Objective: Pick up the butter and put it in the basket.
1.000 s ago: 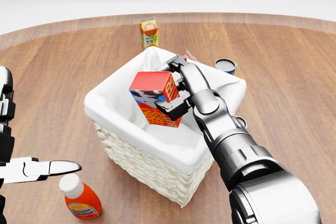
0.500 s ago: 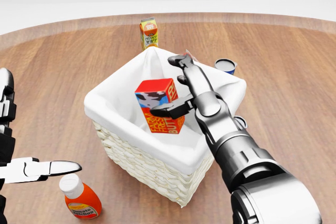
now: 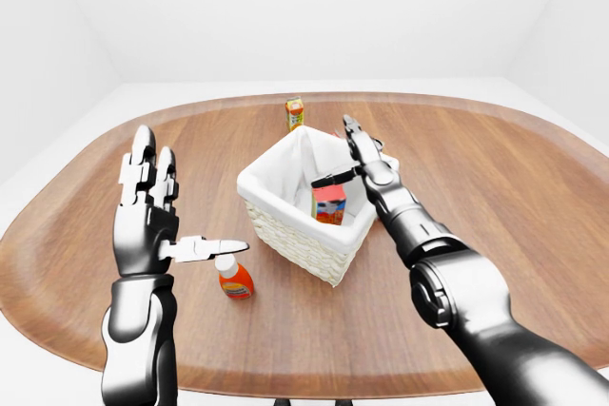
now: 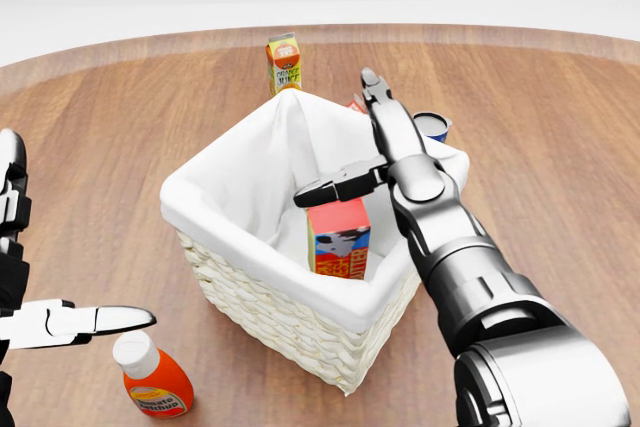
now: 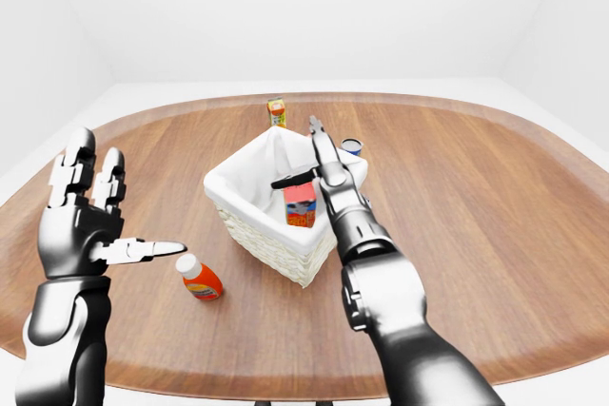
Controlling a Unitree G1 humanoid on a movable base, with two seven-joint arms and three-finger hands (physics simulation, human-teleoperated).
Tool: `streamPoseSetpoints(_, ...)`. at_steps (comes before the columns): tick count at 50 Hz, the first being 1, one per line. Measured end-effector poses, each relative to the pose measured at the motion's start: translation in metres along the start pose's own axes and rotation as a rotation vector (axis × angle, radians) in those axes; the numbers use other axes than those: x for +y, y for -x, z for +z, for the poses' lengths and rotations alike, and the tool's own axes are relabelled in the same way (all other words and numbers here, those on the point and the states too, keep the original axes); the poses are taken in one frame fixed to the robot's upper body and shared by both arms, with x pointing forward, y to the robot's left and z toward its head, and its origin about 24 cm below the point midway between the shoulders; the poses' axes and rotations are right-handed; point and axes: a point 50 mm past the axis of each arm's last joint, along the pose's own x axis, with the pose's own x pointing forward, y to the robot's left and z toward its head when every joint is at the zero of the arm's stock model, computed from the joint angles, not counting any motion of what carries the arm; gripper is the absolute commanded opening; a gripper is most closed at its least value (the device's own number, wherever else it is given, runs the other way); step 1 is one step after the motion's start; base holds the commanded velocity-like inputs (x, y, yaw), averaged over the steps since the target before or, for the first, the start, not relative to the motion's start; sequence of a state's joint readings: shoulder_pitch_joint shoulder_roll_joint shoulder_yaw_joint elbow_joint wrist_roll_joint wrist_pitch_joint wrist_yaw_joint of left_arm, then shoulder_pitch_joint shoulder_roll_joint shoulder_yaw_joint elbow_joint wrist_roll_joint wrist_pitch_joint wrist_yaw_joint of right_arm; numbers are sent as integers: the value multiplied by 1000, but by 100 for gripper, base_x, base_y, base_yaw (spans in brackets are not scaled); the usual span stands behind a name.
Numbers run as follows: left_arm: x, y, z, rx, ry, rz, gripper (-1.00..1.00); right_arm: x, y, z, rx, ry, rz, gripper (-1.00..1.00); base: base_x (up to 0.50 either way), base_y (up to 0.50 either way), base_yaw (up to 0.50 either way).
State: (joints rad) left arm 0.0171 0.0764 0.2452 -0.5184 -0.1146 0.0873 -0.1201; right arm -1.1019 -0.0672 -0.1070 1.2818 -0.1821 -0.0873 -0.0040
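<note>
Since the butter (image 4: 339, 238) sits inside the basket (image 4: 258, 296) mid-frame, job looks basically done; right robot hand (image 4: 366, 145) spread above it, empty.

The head view looks steeply down and close on the basket (image 4: 262, 247), which fills mid-frame. The left-eye and right-eye views sit farther off and take in the whole oval table (image 3: 533, 235) and the white walls. All three share the basket; it lies left of centre in the right-eye view.
</note>
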Motion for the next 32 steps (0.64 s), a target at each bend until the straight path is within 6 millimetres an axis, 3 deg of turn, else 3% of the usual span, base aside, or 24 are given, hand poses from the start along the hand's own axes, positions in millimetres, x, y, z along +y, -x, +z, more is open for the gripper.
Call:
streamPoseSetpoints(15,-1,-2,3,-16,-3,-3,100,-26,10,-3,-109,-133,-36,100,0,0,0)
streamPoseSetpoints(32,-3,-4,8,-40,-10,-10,100,-38,63,-11,-354,-254,-94,100,0,0,0)
